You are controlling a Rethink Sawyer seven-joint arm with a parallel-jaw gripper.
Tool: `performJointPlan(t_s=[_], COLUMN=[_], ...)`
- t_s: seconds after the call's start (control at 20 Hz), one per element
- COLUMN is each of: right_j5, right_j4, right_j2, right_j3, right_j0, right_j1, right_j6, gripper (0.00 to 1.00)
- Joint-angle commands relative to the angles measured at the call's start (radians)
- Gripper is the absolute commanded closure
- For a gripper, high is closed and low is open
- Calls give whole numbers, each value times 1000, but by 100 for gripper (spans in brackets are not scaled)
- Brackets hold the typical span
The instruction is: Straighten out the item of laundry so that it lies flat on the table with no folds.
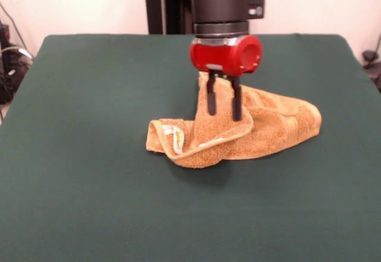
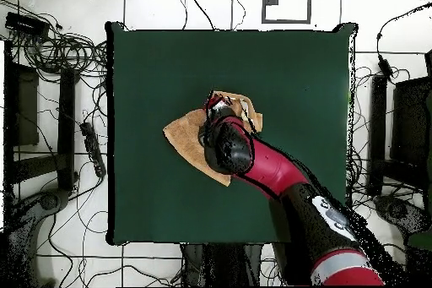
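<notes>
The near stretch of the green counter (image 1: 77,202) lies bare in the front view. Past it, about midway across the cloth top, sits the towel (image 1: 280,125), an orange-tan terry piece bunched into a rumpled heap rather than lying flat. Its long axis runs side to side in the front view, tipping slightly so that the right-hand end lies a little farther back than the left. The right end tapers to a rounded corner resting on the counter, with a woven border band running along that part. The left end is rolled over on itself into a low curl, and inside that curl shows a small white label (image 1: 174,139); there may be marks printed on it, but nothing can be read.

A flap of the towel rises from the middle of the heap, its edge curving down toward the near side. The fingers (image 1: 224,102), two dark prongs, stand on either side of this raised flap and are spread open, not gripping it. Above them are the red wrist housing (image 1: 226,53) and the black arm section.

From overhead, the towel (image 2: 187,137) shows as a crumpled shape near the counter's centre, partly covered by the arm (image 2: 270,171) reaching in from the lower right.
</notes>
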Motion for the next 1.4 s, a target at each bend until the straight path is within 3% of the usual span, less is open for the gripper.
performJointPlan(t_s=[0.05,0.45,0.7,1.0,1.4], right_j5=[68,27,43,63,69], right_j4=[-4,-5,-10,-55,-65], right_j2=[-53,-42,1,146,221], right_j3=[-71,-109,-88,-38,9], right_j0=[39,60,56,-22,-62], right_j1=[6,60,36,3,-26], right_j6=[69,100,121,122,148], gripper=[0,0,0,0,0])
